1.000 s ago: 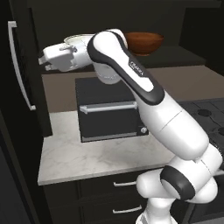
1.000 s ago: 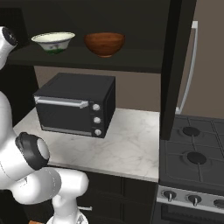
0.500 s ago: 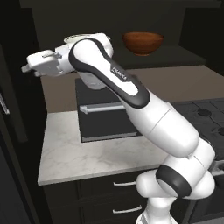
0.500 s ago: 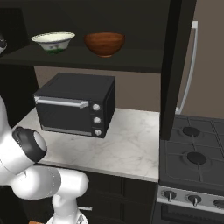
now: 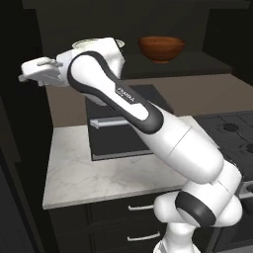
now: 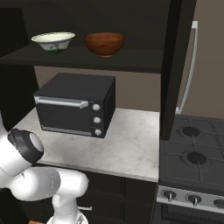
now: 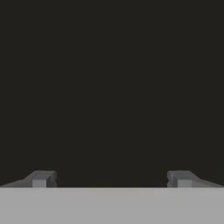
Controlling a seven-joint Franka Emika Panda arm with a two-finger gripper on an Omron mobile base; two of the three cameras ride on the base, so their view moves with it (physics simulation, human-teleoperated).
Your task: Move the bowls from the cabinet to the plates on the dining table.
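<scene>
Two bowls sit side by side on the open cabinet (image 6: 175,65) shelf, above the black toaster oven (image 6: 75,104) on the marble counter (image 6: 127,146): the cream-white bowl (image 6: 53,42) to the left, the reddish-brown bowl (image 6: 104,43) to the right. The claw (image 7: 112,179) is spread wide and empty, facing a dark surface, out to the left of the shelf.

The only lettering stands on the robot arm (image 5: 129,99): a short row of white capitals on the dark band of the upper link, seen in the left base view. It appears to read "FRANKA", though the characters are small and slanted. Nothing else carries readable text, numbers or signs.
</scene>
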